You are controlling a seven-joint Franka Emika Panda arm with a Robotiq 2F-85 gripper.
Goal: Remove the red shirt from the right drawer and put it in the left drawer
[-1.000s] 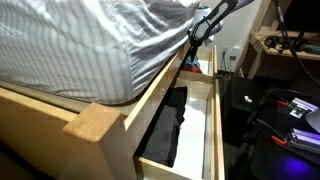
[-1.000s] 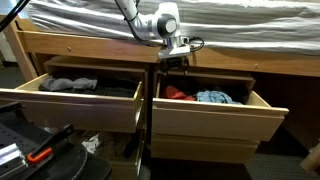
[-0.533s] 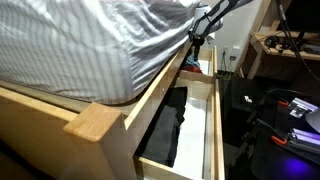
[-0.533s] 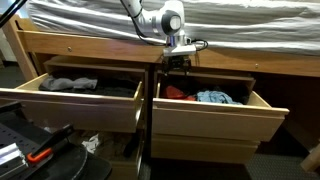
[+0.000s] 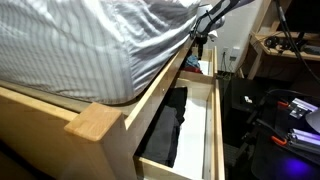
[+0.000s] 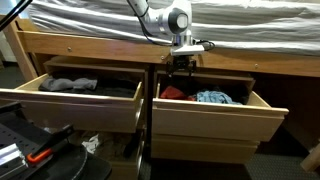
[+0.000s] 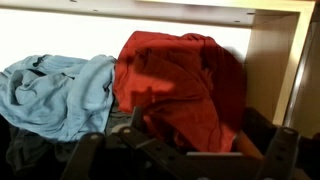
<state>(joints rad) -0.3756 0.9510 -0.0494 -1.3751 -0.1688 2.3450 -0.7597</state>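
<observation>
Arm has been shifted slightly rightward, above the right drawer. Jaws are seen spread wide, empty. Red shirt is centred in wrist view, untouched, beside blue cloth. Descent and grasp are judged next.

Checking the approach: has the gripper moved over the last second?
Yes: the gripper shifted right and slightly up, away from the middle post.
</observation>
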